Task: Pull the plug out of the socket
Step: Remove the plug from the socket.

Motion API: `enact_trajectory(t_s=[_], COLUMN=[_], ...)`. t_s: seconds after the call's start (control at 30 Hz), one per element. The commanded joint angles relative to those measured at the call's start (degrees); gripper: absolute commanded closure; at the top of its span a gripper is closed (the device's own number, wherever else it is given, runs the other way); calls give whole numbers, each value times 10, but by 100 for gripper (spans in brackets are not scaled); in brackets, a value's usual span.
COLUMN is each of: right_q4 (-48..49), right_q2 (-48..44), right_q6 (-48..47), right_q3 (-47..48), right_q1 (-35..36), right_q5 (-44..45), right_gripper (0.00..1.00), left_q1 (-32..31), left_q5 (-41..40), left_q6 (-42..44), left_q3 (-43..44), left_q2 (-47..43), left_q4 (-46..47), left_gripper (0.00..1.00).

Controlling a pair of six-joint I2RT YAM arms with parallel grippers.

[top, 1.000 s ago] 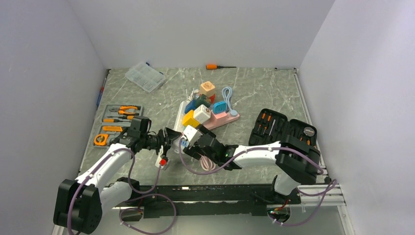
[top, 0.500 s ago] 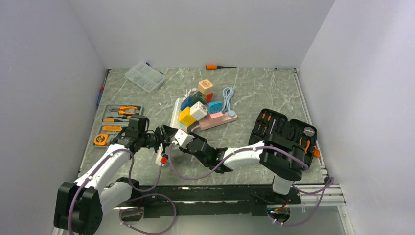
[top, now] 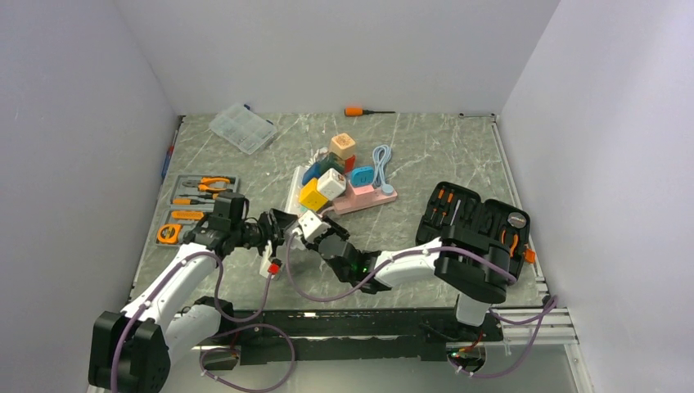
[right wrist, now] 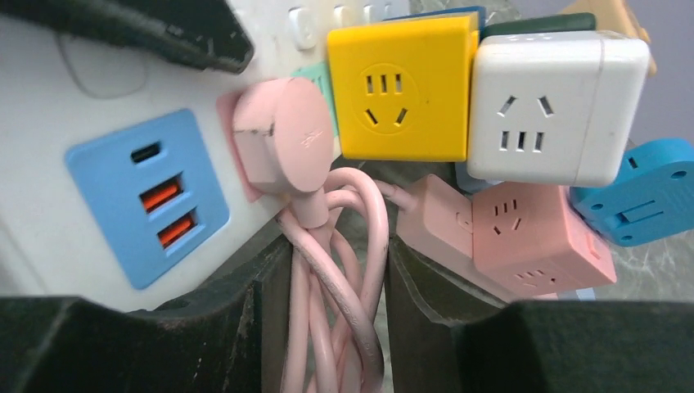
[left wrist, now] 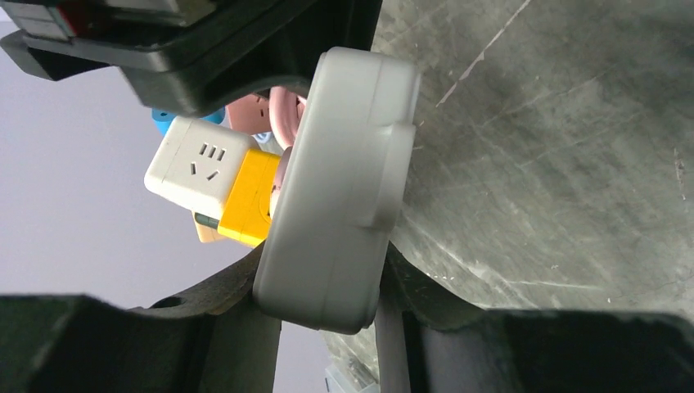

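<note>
The white power strip (left wrist: 335, 196) is raised off the table at the front, and my left gripper (left wrist: 323, 282) is shut on its near end; in the top view this gripper (top: 278, 225) sits at the strip's (top: 293, 188) front end. A round pink plug (right wrist: 278, 147) sits in the strip's (right wrist: 82, 106) pink socket, beside a blue USB panel (right wrist: 147, 196). Its pink cable (right wrist: 360, 221) hangs down in loops between my right fingers. My right gripper (right wrist: 335, 278) is shut on the cable just below the plug, and shows in the top view (top: 311, 231) next to the left gripper.
A yellow cube adapter (right wrist: 401, 86), a white cube adapter (right wrist: 556, 106), a pink strip (right wrist: 532, 237) and a blue adapter (right wrist: 646, 196) crowd the strip's far side. A screwdriver case (top: 475, 217) lies at the right, a pliers tray (top: 200, 192) at the left, and a clear box (top: 242, 128) at the back.
My right gripper has moved left, closer to the left gripper and the strip's near end. The strip and its adapters have shifted slightly back and left.
</note>
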Motion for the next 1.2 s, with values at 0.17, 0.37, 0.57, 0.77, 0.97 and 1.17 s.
enact_trajectory(t_s=[0.17,0.37,0.57,0.77,0.97,1.17], right_q4=[93,85,92,81,68,112], right_q2=[-73,-94,-109,-114,-106,-105], right_q6=[64,95,109,136,148,79], right_q3=[3,-17,-32,-44,-56,-75], right_q1=[-43,-71,-101,-108,-115,-115], right_q5=[70,92,122,141,156,173], right_gripper=[100,100,100,100,100,100], left_q1=[-13,-13,-13,-12,-13,-13], left_q5=[72,54,47,37,28,7], left_q6=[295,302,310,310,324,379], left_q3=[57,60,63,64,61,62], left_q2=[-26,-24,-20,-20,-23,-30], left_q4=[-72,-91,-105,-115,-136,-230], left_gripper=[100,100,100,100,100,100])
